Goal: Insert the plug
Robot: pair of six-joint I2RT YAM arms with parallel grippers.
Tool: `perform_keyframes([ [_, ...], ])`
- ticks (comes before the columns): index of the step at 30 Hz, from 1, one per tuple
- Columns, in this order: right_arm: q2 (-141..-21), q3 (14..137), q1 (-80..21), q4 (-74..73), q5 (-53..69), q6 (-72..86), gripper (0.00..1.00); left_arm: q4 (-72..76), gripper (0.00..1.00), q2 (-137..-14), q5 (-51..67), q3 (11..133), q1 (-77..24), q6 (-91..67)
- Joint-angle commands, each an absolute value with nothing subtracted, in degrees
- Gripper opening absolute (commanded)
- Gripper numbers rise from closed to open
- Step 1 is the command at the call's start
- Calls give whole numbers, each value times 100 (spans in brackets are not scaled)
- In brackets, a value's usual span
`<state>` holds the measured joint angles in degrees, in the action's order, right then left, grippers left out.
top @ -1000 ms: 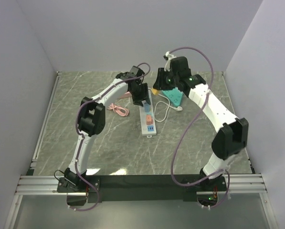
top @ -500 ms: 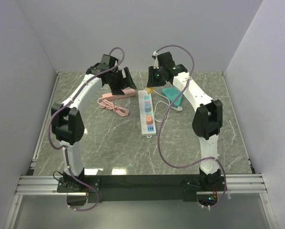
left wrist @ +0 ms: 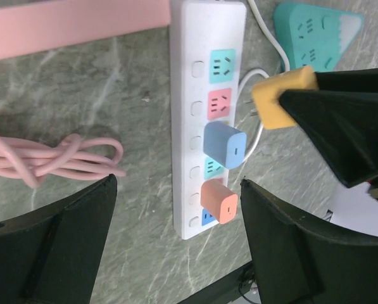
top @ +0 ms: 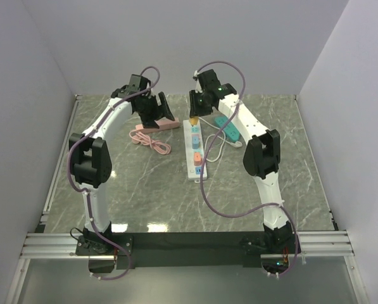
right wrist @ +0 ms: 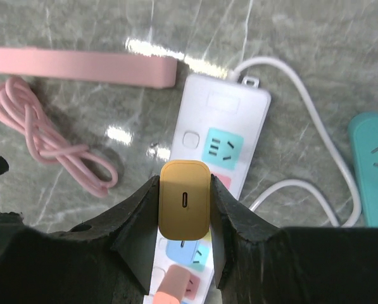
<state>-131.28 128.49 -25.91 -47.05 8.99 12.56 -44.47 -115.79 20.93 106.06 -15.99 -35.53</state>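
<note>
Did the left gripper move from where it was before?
Yes. The left gripper has swung left, off the white strip. It now hangs over the pink strip.

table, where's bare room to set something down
Bare: table between white strip and its near edge; also right of the teal strip. Crowded: far middle, around the pink strip, pink cable, left gripper and right gripper with the plug.

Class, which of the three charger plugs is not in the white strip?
The yellow plug, held by the right gripper; the blue plug and orange plug are plugged in.
</note>
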Motion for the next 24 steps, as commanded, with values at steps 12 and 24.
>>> perform_keyframes([
  [12,-12850,12366,-2654,-5106,1019,1240,0,-3867,84,-11698,1933,10555,-1371,-3182],
  [24,-12428,12595,-2724,-4554,186,1354,0,-3560,84,-11637,1960,10643,-1266,-3270],
])
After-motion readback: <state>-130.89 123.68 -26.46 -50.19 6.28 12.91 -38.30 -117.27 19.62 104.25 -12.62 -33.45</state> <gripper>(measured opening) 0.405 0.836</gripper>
